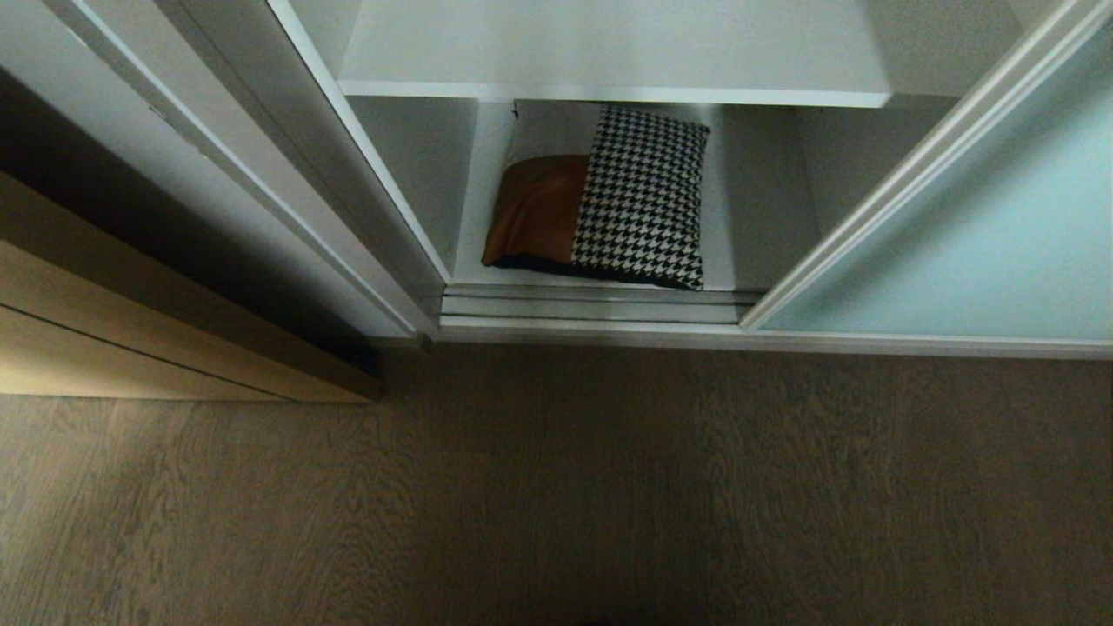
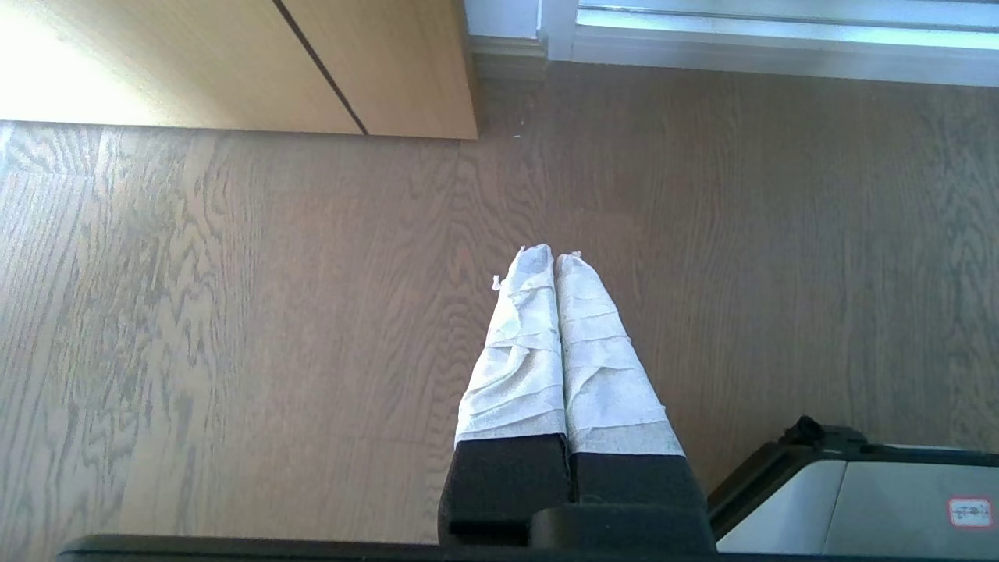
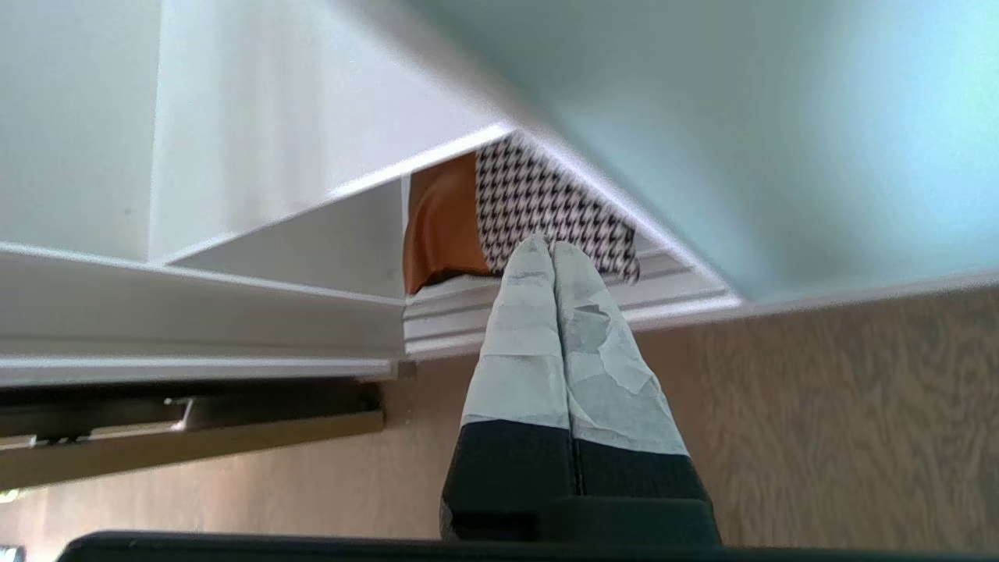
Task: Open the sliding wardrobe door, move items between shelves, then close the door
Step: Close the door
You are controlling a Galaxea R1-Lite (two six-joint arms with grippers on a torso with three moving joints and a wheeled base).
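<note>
The frosted aqua sliding wardrobe door [image 1: 974, 235] stands slid to the right, leaving the wardrobe open. A cushion [image 1: 609, 196], tan leather on one part and black-and-white houndstooth on the other, lies on the bottom white shelf [image 1: 739, 235]. A higher white shelf [image 1: 609, 52] juts out above it. Neither arm shows in the head view. My right gripper [image 3: 552, 247] is shut and empty, held over the floor and pointing at the cushion [image 3: 538, 215] and the door [image 3: 780, 133]. My left gripper [image 2: 552, 255] is shut, empty, hanging above the floor.
Silver door tracks [image 1: 600, 306] run along the wardrobe's threshold. A light wooden door [image 1: 130, 339] stands at the left, also in the left wrist view [image 2: 234, 62]. Grey-brown wood floor [image 1: 556, 487] spreads in front. A part of the robot's base [image 2: 858, 499] sits near the left gripper.
</note>
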